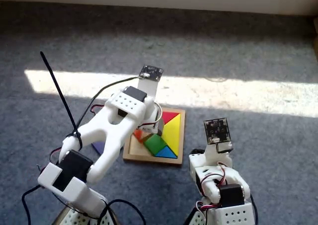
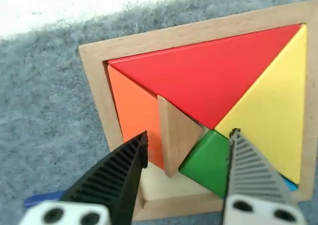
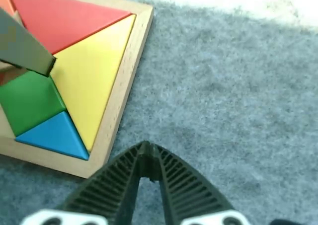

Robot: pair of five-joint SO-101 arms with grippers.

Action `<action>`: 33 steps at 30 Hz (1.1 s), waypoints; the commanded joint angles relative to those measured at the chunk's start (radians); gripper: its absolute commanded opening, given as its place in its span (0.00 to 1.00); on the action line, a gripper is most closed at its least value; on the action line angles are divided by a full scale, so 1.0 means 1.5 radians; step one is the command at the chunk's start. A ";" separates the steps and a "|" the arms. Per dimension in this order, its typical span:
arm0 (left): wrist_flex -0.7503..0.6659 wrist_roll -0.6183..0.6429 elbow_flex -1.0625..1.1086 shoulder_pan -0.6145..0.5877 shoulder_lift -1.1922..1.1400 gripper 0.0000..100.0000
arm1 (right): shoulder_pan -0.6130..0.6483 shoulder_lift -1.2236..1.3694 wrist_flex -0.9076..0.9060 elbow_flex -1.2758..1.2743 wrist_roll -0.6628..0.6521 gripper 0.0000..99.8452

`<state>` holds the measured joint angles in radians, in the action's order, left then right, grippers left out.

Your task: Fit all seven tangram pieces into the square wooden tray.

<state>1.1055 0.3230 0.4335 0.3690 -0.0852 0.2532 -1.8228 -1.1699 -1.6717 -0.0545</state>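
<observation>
Grey carpet (image 1: 258, 46) with a sun stripe, square wooden tray (image 1: 182, 135) mid-frame. Red triangle (image 2: 208, 76), yellow triangle (image 2: 271, 120), orange piece (image 2: 134, 115), green piece (image 2: 208, 163) and blue triangle (image 3: 54, 135) lie inside. Left gripper (image 2: 189, 134), jaws apart, straddles a plain wooden triangle (image 2: 174, 145) that looks propped up, so I'd guess it needs nudging flat next. Purple piece (image 1: 98, 147) waits on the carpet left of the tray. Right gripper (image 3: 148, 148) is closed and empty, lower right.

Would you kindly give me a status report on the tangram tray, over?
Left gripper open, straddling tilted plain wooden piece in tray. Right gripper shut, over carpet beside tray. Purple piece outside tray.
</observation>
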 commanded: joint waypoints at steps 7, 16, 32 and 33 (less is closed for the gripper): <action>0.106 0.031 -0.081 -0.018 0.006 0.30 | -0.008 -0.008 -0.002 -0.077 -0.006 0.00; 0.115 -0.029 -0.080 -0.096 0.062 0.30 | -0.008 -0.008 -0.002 -0.077 -0.006 0.00; 0.116 -0.487 0.164 -0.225 0.368 0.30 | -0.008 -0.008 -0.002 -0.077 -0.006 0.00; 0.115 -0.535 0.174 -0.236 0.368 0.30 | -0.008 -0.008 -0.002 -0.077 -0.006 0.00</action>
<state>1.2850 -0.2524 0.6682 0.0882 0.4319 0.2532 -1.8228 -1.1699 -1.6717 -0.0545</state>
